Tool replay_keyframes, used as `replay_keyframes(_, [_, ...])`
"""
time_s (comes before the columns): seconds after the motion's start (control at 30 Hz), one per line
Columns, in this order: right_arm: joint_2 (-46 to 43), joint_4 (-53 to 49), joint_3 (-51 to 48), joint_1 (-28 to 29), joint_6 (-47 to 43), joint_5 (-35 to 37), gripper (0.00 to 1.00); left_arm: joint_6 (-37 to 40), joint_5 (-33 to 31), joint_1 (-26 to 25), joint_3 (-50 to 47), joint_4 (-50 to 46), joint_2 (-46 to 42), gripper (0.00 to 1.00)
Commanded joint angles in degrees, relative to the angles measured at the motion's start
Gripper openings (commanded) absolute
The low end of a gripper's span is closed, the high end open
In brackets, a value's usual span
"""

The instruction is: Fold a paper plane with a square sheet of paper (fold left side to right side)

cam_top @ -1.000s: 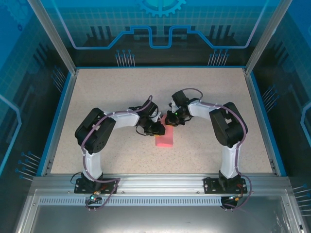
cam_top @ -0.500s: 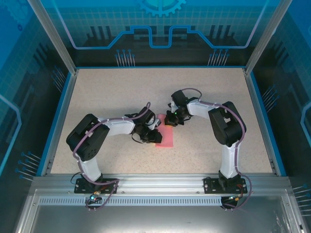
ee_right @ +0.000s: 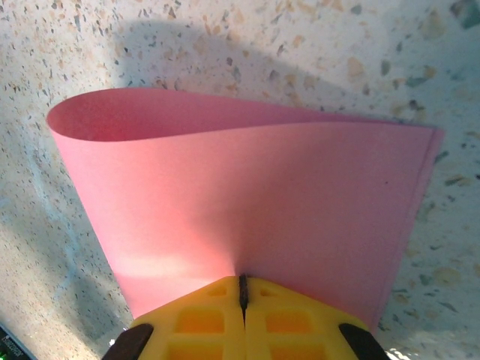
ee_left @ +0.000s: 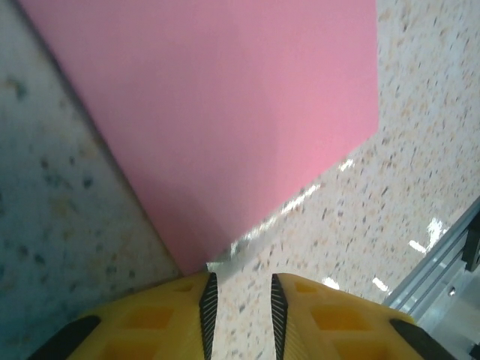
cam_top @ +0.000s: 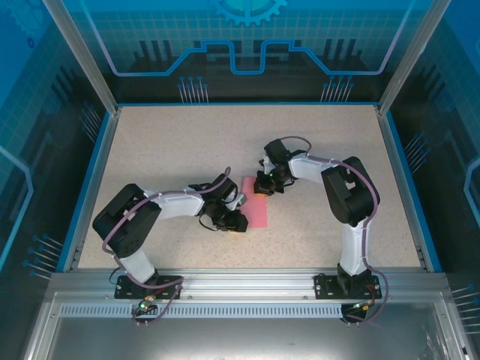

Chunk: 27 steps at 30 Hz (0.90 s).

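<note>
Thin pink-red square paper sheet (ee_right: 247, 195), curled over mid-worktop (cam_top: 172, 150), was clamped by the closed right gripper (ee_right: 242, 289). Left gripper (ee_left: 238, 300) was parted at its corner. Overhead, sheet was partly hidden.

A thin pink-red paper sheet (cam_top: 257, 211) lies as a narrow rectangle near the middle of the speckled beige surface (cam_top: 165, 142), its long sides running from the near edge toward the far edge. The left arm stretches low across from the left side, and its black left end effector (cam_top: 235, 222) sits at the sheet's near-left corner. The right arm bends in from the right, its right end effector (cam_top: 264, 187) over the sheet's far edge.
</note>
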Motion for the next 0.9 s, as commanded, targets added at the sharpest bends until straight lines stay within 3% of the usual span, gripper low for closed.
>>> replay_keyframes(0.0, [3.3,-3.1,-0.3,-0.4,-1.0,3.5,0.06,1.6,2.1,0.5,1.0,-5.5,-4.4,0.31])
replay_keyframes(0.23, [3.0,-3.1,-0.2,-0.3,-1.3,3.3,0.05,0.9,1.9,5.3,7.5,-4.0,-2.1,0.34])
replay_keyframes(0.53, [2.2,-3.0,-0.1,-0.2,-1.8,2.9,0.05,1.0,2.7,5.2,14.9,-0.9,9.5,0.31])
replay_keyframes(0.87, [-2.2,-0.5,0.7,0.0,-2.8,0.7,0.10,-0.4,0.5,3.8,14.7,-1.4,13.3,0.30])
